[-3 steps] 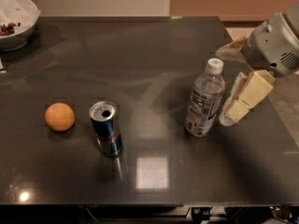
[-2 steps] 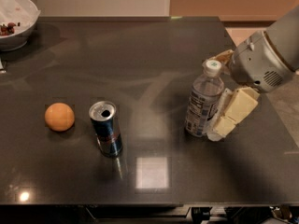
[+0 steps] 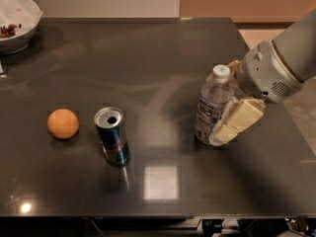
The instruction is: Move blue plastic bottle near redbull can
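The blue plastic bottle (image 3: 211,110), clear with a white cap and a white-and-blue label, stands upright at the right of the dark table (image 3: 163,48). My gripper (image 3: 222,106) reaches in from the right and straddles the bottle. Its near cream finger (image 3: 238,120) lies against the bottle's right side. The far finger is mostly hidden behind the bottle's neck. The jaws have begun to close from their open width. The redbull can (image 3: 113,136), blue and silver with an open top, stands upright left of centre, well apart from the bottle.
An orange ball-like fruit (image 3: 63,123) lies just left of the can. A white bowl (image 3: 15,21) with some food sits at the table's far left corner. The table's right edge is close behind my arm (image 3: 284,63).
My gripper has moved left and down, from beside the bottle to around it. The bottle, can and fruit have stayed in place.
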Robot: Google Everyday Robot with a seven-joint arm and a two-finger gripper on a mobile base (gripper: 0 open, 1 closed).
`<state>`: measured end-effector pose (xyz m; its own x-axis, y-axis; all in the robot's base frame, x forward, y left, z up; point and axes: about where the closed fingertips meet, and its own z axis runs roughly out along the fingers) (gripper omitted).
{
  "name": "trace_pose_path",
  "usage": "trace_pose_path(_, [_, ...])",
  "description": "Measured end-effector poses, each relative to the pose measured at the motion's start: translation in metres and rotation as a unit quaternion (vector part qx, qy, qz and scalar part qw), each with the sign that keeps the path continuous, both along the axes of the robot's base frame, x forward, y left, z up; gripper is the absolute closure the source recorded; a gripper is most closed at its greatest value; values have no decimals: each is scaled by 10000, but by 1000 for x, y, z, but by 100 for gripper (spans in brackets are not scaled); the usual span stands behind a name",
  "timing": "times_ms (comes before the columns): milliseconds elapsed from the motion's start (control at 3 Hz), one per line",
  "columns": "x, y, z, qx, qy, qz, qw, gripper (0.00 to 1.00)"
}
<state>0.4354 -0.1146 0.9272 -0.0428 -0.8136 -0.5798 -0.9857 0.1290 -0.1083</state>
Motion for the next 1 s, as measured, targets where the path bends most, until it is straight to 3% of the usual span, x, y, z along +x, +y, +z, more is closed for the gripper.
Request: trace_pose_path(1000, [14,7,16,317,85,78,9994,88])
